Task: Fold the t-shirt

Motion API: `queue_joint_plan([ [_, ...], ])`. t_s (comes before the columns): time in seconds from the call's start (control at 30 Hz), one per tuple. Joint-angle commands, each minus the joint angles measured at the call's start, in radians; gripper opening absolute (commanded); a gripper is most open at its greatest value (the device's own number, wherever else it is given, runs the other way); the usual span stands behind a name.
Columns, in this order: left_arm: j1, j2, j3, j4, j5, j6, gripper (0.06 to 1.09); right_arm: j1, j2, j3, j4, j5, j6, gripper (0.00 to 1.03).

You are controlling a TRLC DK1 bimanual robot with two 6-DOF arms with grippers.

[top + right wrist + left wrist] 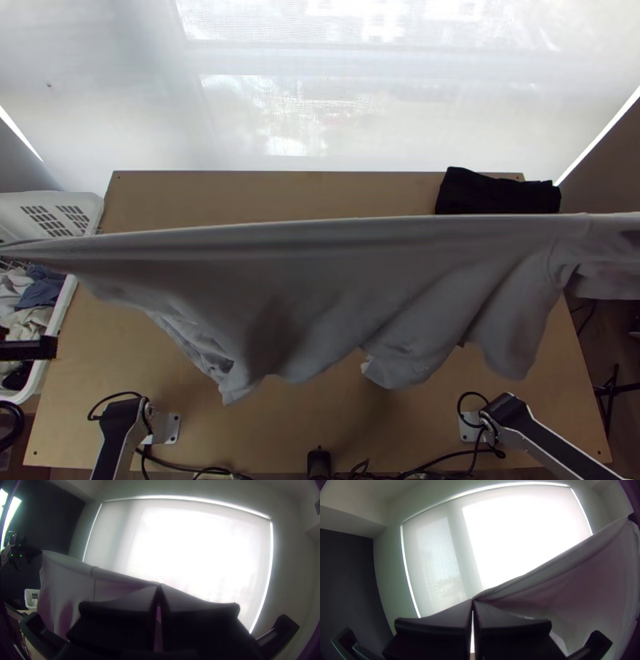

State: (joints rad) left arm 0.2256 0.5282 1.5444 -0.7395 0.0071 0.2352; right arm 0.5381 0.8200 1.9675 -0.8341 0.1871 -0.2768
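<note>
The grey t-shirt (336, 280) hangs stretched across the top view above the table, its upper edge pulled into a nearly straight line and its lower edge drooping in loose folds. In the left wrist view, my left gripper (472, 601) is shut on one end of the t-shirt (573, 586), which runs from its fingertips toward the other arm. My right gripper (160, 585) in the right wrist view is shut on the opposite end of the t-shirt (73, 580). Past the cloth's far end there, the left arm's gripper shows as a dark shape.
A folded black cloth (496, 194) lies at the table's far right edge. Beside the table's left edge stands a white basket (68, 210) with clothes inside. Cables (448, 458) run along the near edge between the arm bases. Bare wooden tabletop (200, 200) shows around the t-shirt.
</note>
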Motion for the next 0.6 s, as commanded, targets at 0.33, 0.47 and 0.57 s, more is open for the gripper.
queue_joint_plan([
  [0.33, -0.085, 0.101, -0.440, 0.081, 0.027, -0.089, 0.09, -0.030, -0.070, -0.608, 0.221, -0.012, 0.140, 0.03],
  [0.47, -0.161, 0.185, -0.514, 0.163, 0.017, -0.093, 0.09, -0.061, -0.007, -0.736, 0.329, -0.054, 0.134, 0.03],
  [0.57, -0.204, 0.268, -0.530, 0.244, 0.005, -0.094, 0.09, -0.072, 0.071, -0.800, 0.412, -0.086, 0.133, 0.03],
])
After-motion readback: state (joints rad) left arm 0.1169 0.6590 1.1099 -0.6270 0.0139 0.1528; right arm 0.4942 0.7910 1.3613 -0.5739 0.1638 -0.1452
